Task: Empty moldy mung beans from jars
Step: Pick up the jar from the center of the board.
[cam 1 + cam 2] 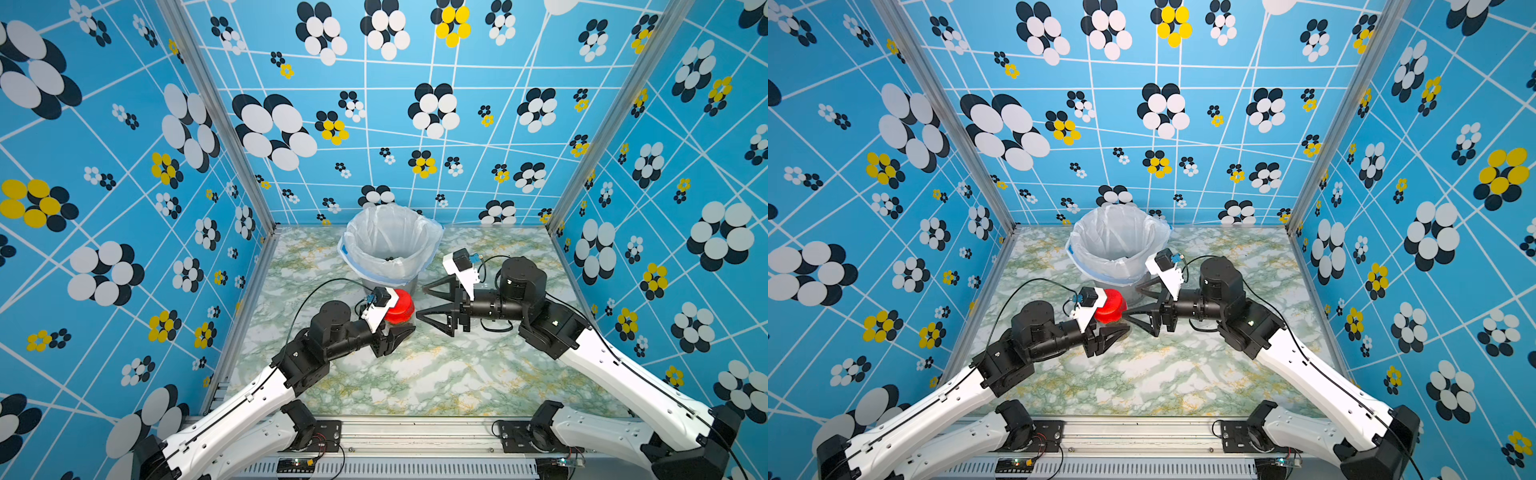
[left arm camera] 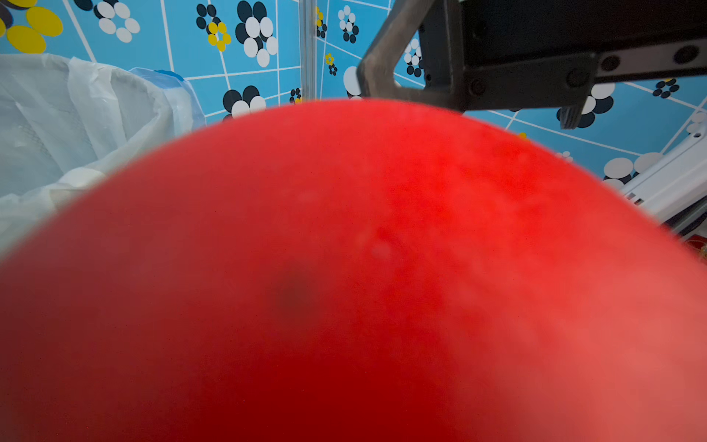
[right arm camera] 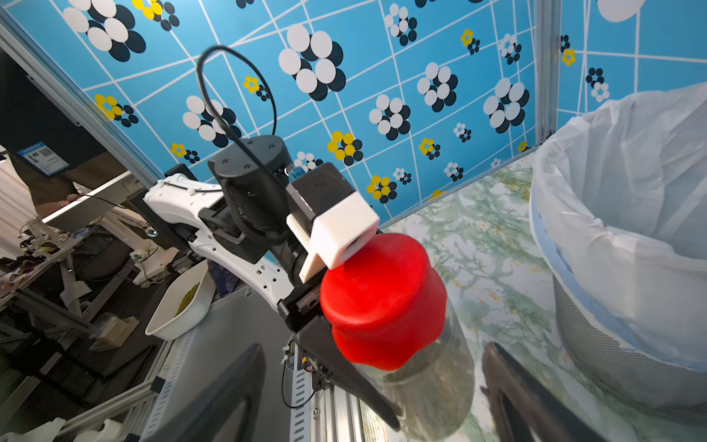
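The left gripper (image 1: 405,323) is clamped on 1 red-lidded jar (image 3: 432,379) near the table's (image 1: 415,374) middle. The right gripper (image 1: 420,300) gapes wide and empty, just beside the lid (image 1: 400,306).

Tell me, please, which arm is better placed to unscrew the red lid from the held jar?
Probably the right: the right claw is open and empty, just beside the red lid, tips toward it. The left claw is shut on the jar below that lid, steadying it.

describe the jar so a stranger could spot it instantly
Find the bag-lined grey bucket at the back of the marbled table. Just in front of it, the left gripper holds a small clear jar. Its wide red lid is the only red thing there.
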